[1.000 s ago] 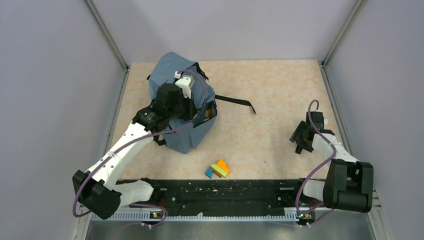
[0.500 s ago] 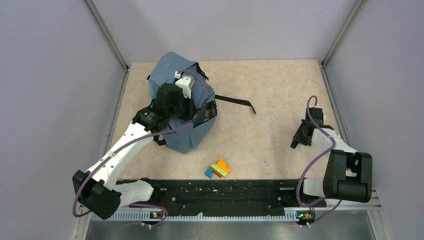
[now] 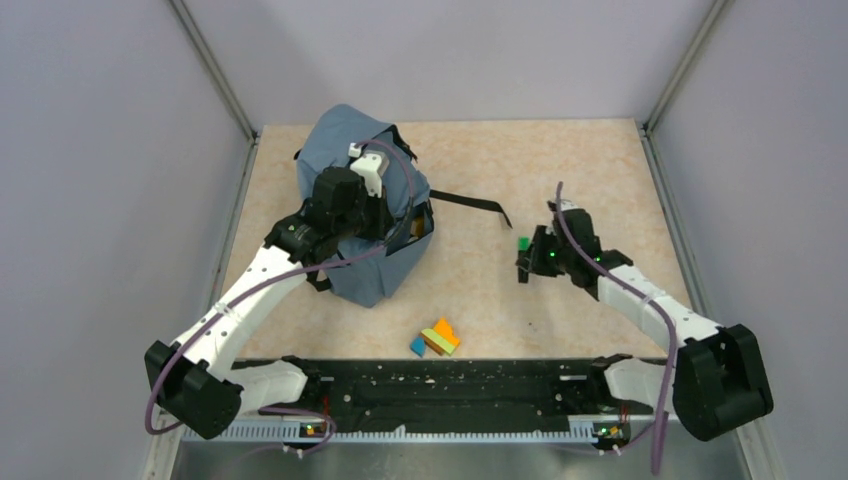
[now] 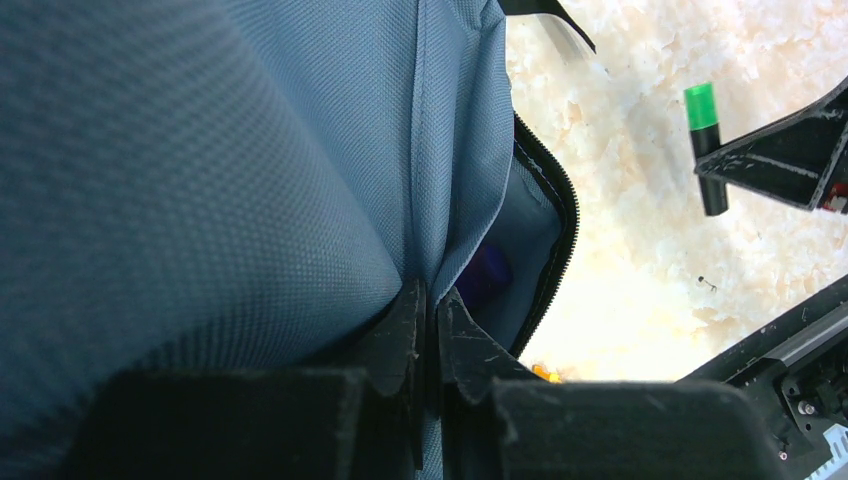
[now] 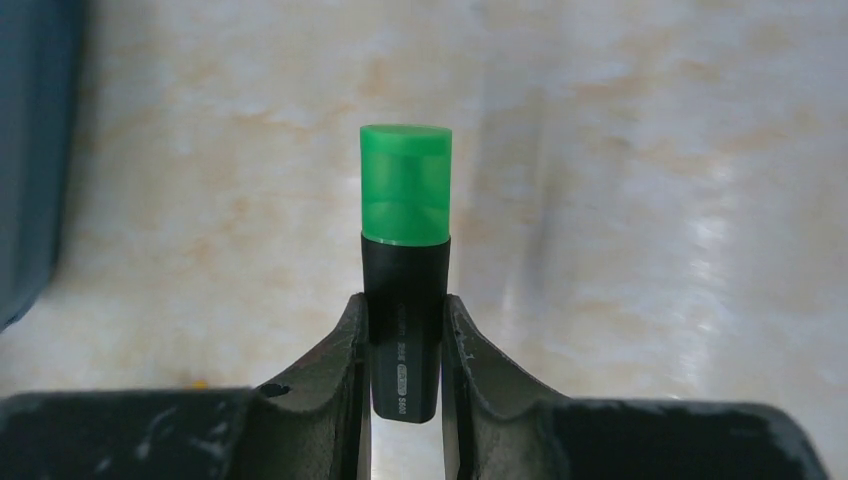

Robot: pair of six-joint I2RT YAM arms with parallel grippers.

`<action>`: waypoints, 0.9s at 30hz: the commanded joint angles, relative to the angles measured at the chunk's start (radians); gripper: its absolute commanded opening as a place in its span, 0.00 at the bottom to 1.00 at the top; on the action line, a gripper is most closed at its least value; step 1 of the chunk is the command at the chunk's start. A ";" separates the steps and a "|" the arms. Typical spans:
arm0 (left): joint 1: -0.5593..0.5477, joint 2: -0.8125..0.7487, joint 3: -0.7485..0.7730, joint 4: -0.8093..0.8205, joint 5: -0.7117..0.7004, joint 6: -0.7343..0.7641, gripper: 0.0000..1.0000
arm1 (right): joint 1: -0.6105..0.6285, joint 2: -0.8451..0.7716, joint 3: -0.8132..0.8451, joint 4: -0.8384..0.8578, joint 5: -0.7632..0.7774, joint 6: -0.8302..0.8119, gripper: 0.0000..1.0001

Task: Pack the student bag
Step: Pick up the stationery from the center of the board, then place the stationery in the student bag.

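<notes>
The student bag [image 3: 345, 165], a slate-blue backpack, stands at the back left with its black zipper [image 4: 560, 230] open toward the table's middle. My left gripper [image 4: 430, 300] is shut on a fold of the bag's fabric beside the opening; it also shows from above [image 3: 400, 222]. A highlighter [image 5: 405, 250] with a green cap and black body is clamped upright in my right gripper [image 5: 405, 315]. That gripper [image 3: 527, 260] hangs over the middle of the table, right of the bag, and the highlighter's cap points toward the back.
A small pile of blue, green and orange pieces [image 3: 435, 338] lies near the front rail. A black strap [image 3: 475, 203] trails from the bag across the table. Something dark blue [image 4: 487, 272] sits inside the bag. Walls close in the left, right and back.
My right arm has swung from the right edge toward the table's middle, and its jaws have closed on the highlighter. The left arm and the bag have not moved.
</notes>
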 commanded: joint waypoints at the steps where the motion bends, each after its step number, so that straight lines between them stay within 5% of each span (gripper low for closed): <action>1: 0.006 -0.043 0.016 0.099 0.004 -0.032 0.06 | 0.209 -0.017 0.116 0.200 -0.027 0.041 0.00; 11: 0.006 -0.051 0.018 0.094 -0.017 -0.026 0.06 | 0.542 0.091 0.282 0.511 -0.062 -0.074 0.00; 27: 0.007 -0.058 0.019 0.095 -0.008 -0.025 0.06 | 0.592 0.282 0.269 0.956 -0.016 -0.276 0.00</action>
